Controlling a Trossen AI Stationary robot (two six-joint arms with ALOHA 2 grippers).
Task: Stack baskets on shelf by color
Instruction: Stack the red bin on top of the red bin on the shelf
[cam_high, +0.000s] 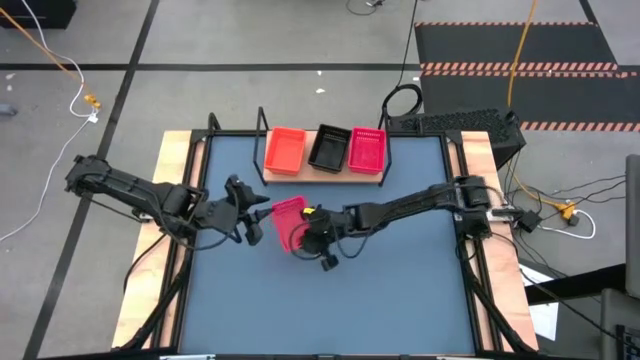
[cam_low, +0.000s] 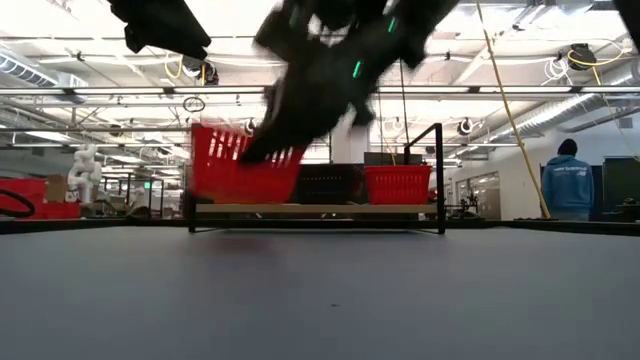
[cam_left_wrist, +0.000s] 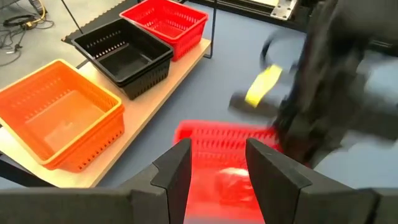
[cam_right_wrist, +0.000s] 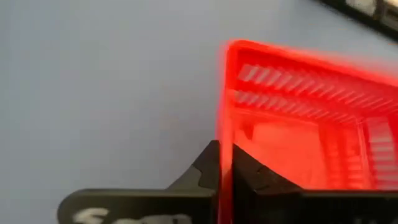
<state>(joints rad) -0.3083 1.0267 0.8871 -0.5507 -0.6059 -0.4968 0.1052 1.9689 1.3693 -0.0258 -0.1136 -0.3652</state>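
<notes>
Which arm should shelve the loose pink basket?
Right. The right gripper is already shut on the pink basket rim and has it off the table. The left gripper is open beside it, holding nothing.

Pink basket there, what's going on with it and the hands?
Right hand shut on pink basket, lifted off table. Left hand open beside it. Shelf holds orange, black, pink stacks.
</notes>
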